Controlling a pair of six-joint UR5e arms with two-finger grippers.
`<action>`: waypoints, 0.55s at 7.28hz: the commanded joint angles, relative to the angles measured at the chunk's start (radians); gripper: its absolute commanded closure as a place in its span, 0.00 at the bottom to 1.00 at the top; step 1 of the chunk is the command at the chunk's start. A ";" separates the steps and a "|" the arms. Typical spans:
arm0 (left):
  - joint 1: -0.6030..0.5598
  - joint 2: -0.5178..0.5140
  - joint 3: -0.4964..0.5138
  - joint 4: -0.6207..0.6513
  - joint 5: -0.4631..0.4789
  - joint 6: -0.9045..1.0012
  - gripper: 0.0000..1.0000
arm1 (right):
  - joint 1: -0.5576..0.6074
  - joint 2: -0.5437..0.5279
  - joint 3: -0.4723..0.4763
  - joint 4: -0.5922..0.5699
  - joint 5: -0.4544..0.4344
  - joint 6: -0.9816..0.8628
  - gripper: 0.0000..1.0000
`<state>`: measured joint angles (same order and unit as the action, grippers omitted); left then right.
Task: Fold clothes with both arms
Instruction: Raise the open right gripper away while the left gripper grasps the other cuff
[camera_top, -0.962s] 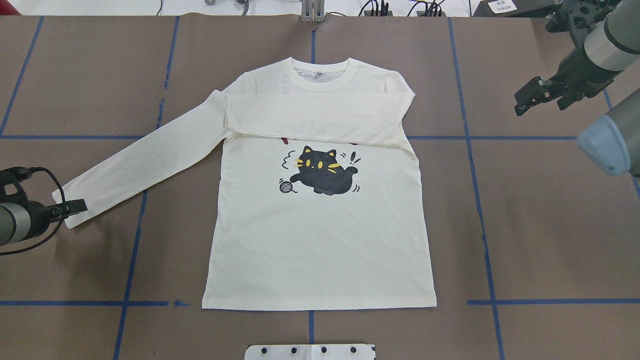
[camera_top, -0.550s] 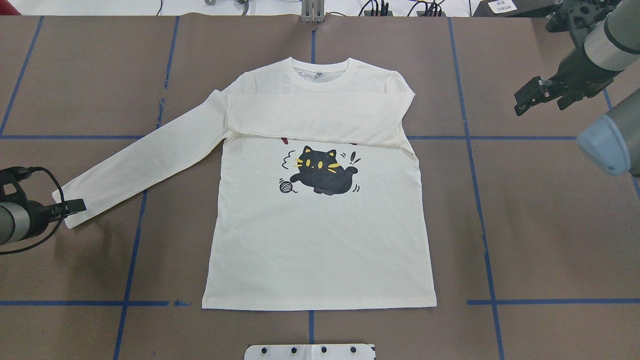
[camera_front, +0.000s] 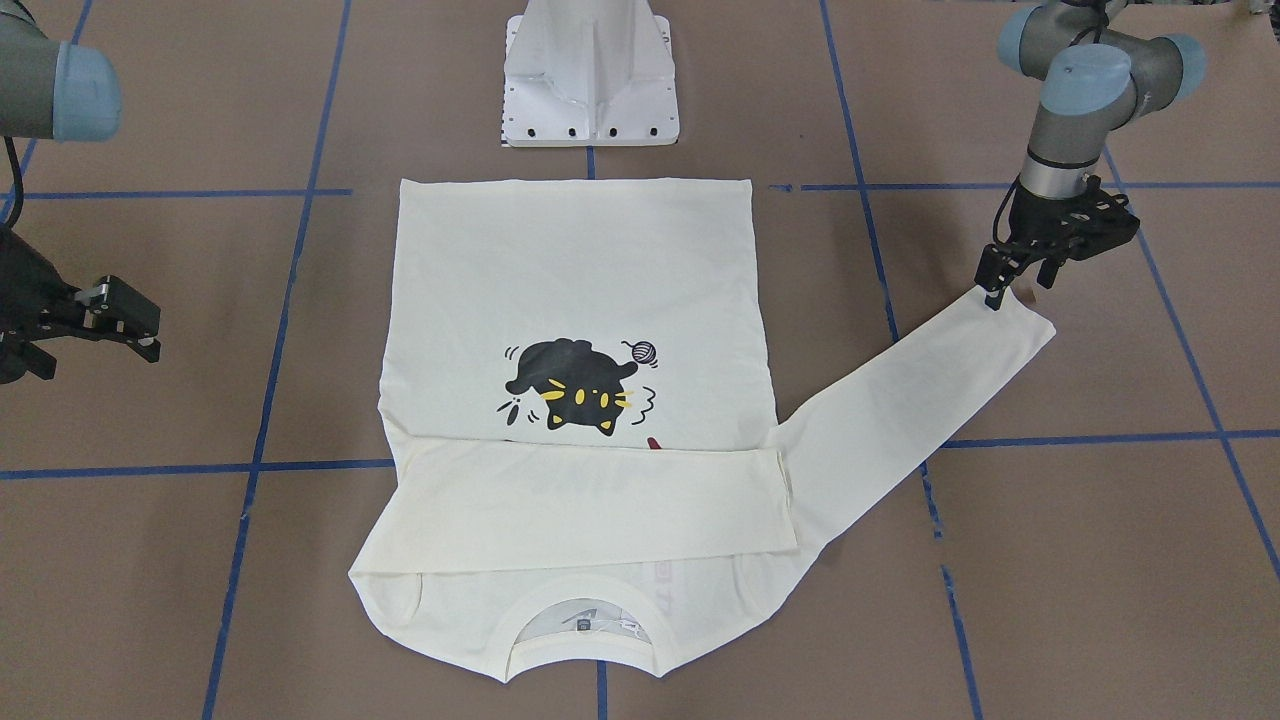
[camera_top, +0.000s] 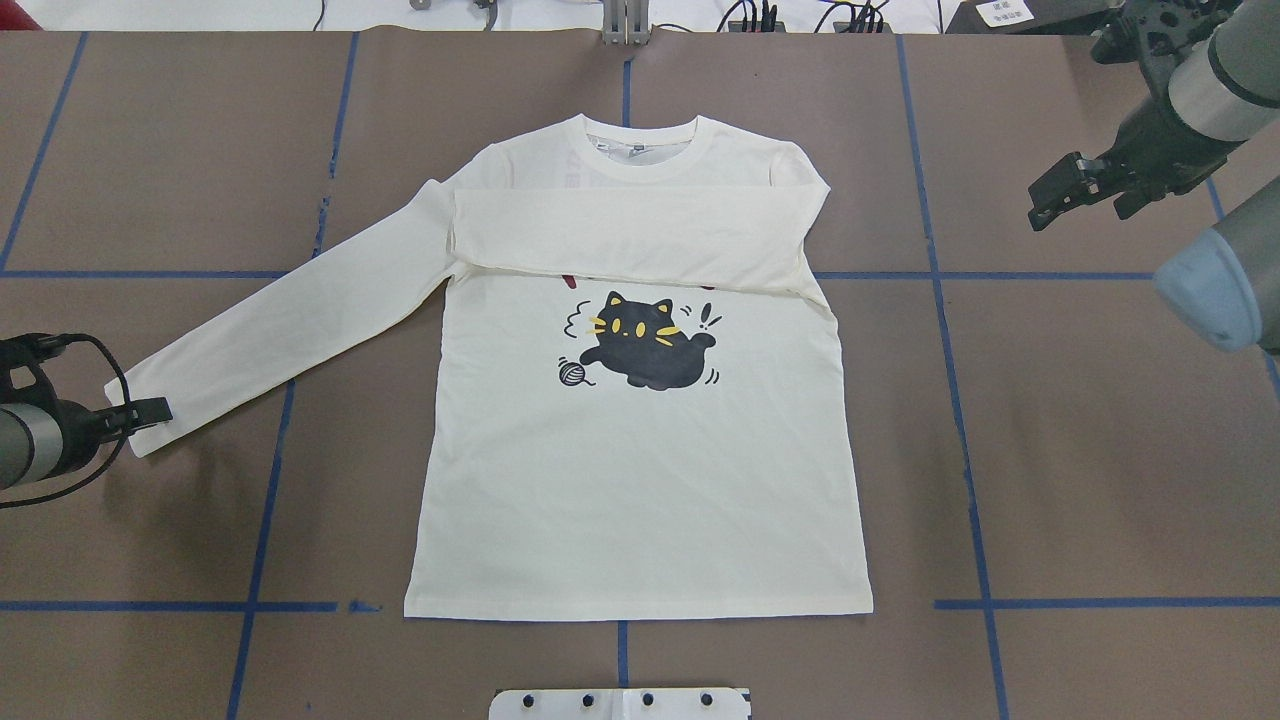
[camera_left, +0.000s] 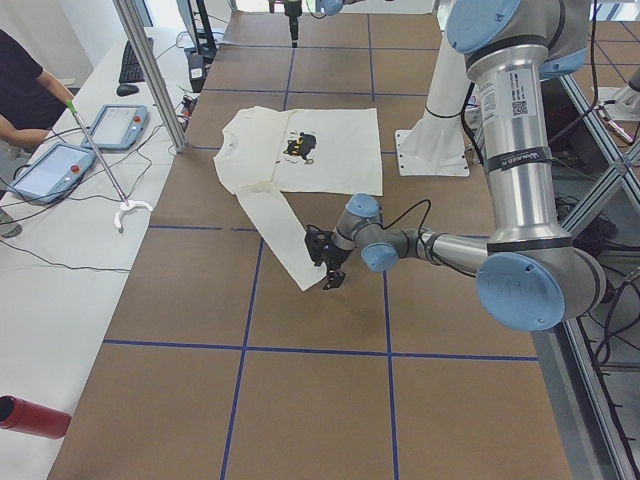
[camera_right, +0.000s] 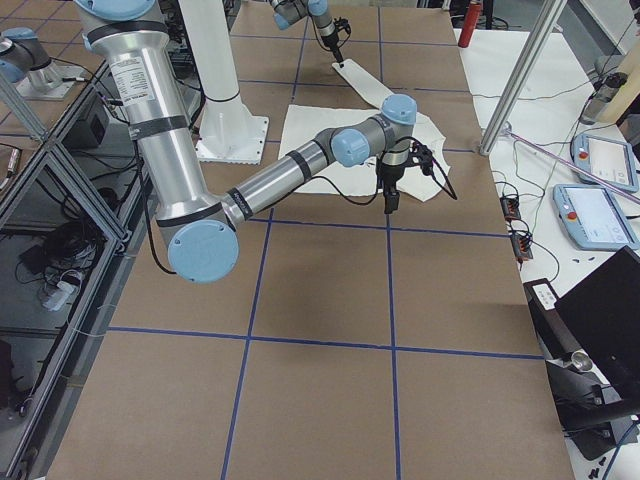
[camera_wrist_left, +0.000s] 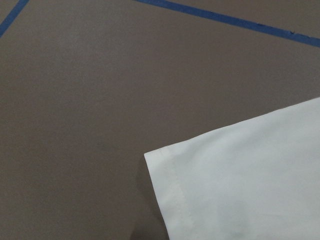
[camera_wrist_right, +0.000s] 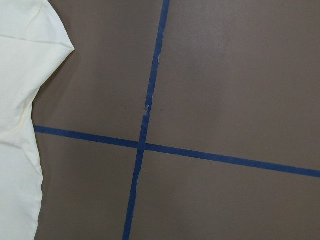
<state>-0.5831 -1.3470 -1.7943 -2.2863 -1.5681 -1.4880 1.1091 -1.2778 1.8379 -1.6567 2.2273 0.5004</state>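
The cream-white T-shirt (camera_top: 640, 480) lies flat and print-up, with the black cat (camera_top: 645, 345) showing. One sleeve (camera_top: 620, 235) is folded across the chest. The other sleeve (camera_top: 280, 320) stretches out toward my left side. My left gripper (camera_top: 150, 412) is low at that sleeve's cuff (camera_wrist_left: 240, 175). In the front-facing view its jaws (camera_front: 1015, 288) stand apart over the cuff's end, one fingertip at the corner. My right gripper (camera_top: 1042, 208) is open and empty, hovering off the shirt beyond its shoulder (camera_wrist_right: 20, 75).
The white pedestal (camera_front: 590, 80) stands just behind the shirt's hem. Blue tape lines (camera_top: 965, 440) grid the brown table. A side table with teach pendants (camera_left: 110, 125), a metal post (camera_left: 150, 70) and a person (camera_left: 25, 80) are beyond the far edge.
Nothing has visibly changed beyond tiny shifts of both grippers; the shirt lies as before.
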 joint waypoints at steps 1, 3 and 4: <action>-0.006 -0.003 0.004 -0.001 0.000 0.000 0.10 | 0.000 0.000 0.001 0.000 0.000 0.001 0.00; -0.009 -0.003 0.004 -0.001 -0.001 -0.003 0.23 | 0.000 0.000 0.007 0.000 0.002 0.001 0.00; -0.009 -0.004 0.004 -0.001 -0.001 -0.005 0.32 | 0.000 -0.002 0.006 0.000 0.002 0.001 0.00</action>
<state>-0.5912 -1.3503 -1.7902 -2.2871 -1.5690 -1.4903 1.1091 -1.2780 1.8436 -1.6567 2.2287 0.5016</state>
